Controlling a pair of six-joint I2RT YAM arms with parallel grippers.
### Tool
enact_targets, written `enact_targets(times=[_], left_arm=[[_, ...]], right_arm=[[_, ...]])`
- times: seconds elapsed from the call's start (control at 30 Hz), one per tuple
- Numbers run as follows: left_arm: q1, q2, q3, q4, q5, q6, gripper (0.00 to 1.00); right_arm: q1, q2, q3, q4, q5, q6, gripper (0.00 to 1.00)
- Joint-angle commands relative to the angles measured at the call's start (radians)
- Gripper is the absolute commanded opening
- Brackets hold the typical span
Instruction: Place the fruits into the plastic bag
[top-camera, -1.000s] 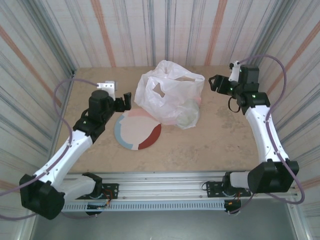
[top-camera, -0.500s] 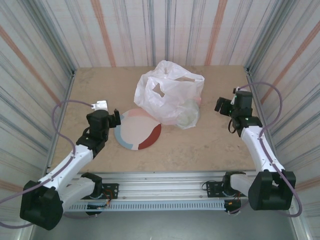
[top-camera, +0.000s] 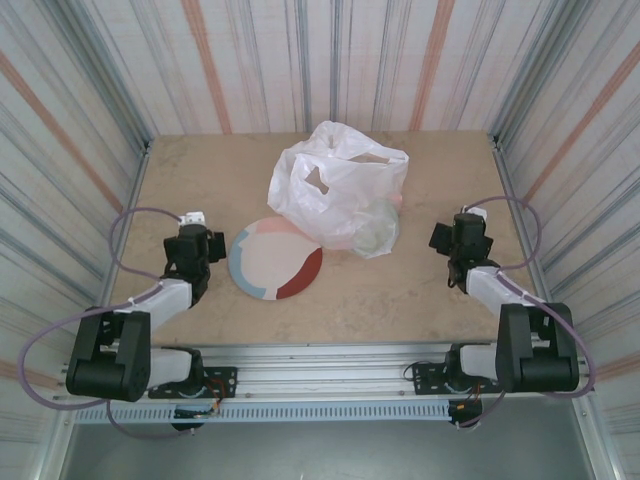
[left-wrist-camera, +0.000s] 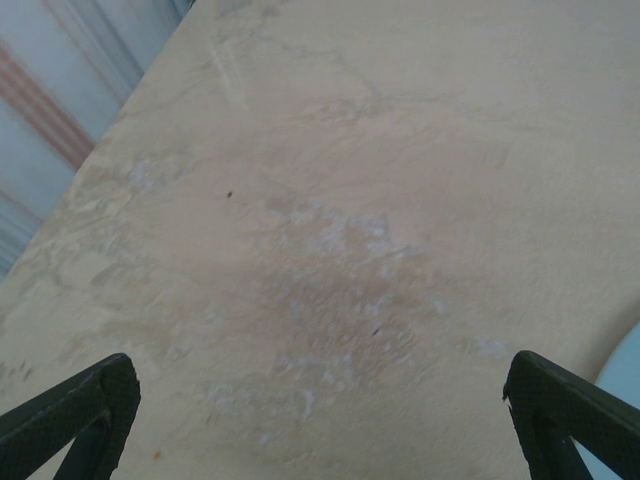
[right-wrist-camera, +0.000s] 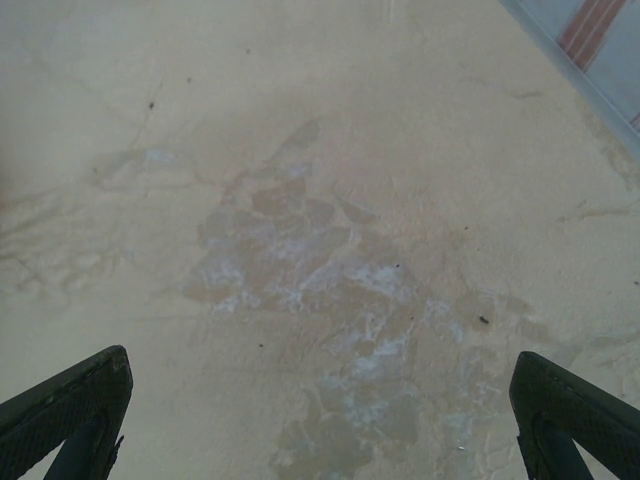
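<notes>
bag btwn L hand, R hand, apart

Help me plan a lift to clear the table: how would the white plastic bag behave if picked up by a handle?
The plastic bag looks thin and crinkled, so it would probably sag and fold, not hold its shape. A greenish fruit shows through its near right corner, so the weight likely hangs there and may swing.

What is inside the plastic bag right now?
Through the plastic bag, a pale green rounded shape shows at its lower right. Crinkled plastic hides whatever else it holds.
</notes>
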Motion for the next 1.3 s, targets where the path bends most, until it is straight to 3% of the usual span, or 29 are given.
enact_targets(times=[0.0,0.23,0.3,0.37,0.43,0.5,0.57,1.27], left_arm=[[0.008,0.015,-0.03,0.193,0.063,0.058,0.99],[0.028,0.218,-0.052,0.506,0.197,0.118,0.99],[0.064,0.213,-0.027,0.411,0.274,0.08,0.99],[0.073,0.266,-0.029,0.493,0.307,0.101,0.99],[0.085,0.233,-0.012,0.4,0.353,0.088,0.99],[0.092,0.255,-0.01,0.431,0.371,0.095,0.99],[0.098,0.241,-0.001,0.389,0.392,0.088,0.99],[0.099,0.24,-0.004,0.395,0.393,0.09,0.99]], right_arm=[[0.013,0.044,-0.029,0.205,0.008,-0.069,0.99],[0.023,0.096,-0.054,0.395,-0.092,-0.151,0.99],[0.02,0.113,-0.07,0.459,-0.122,-0.172,0.99],[0.007,0.156,-0.102,0.565,-0.164,-0.175,0.99],[-0.008,0.218,-0.132,0.671,-0.192,-0.17,0.99],[-0.011,0.275,-0.132,0.734,-0.18,-0.165,0.99],[-0.034,0.253,-0.084,0.598,-0.205,-0.137,0.99],[-0.053,0.26,-0.08,0.602,-0.238,-0.126,0.99]])
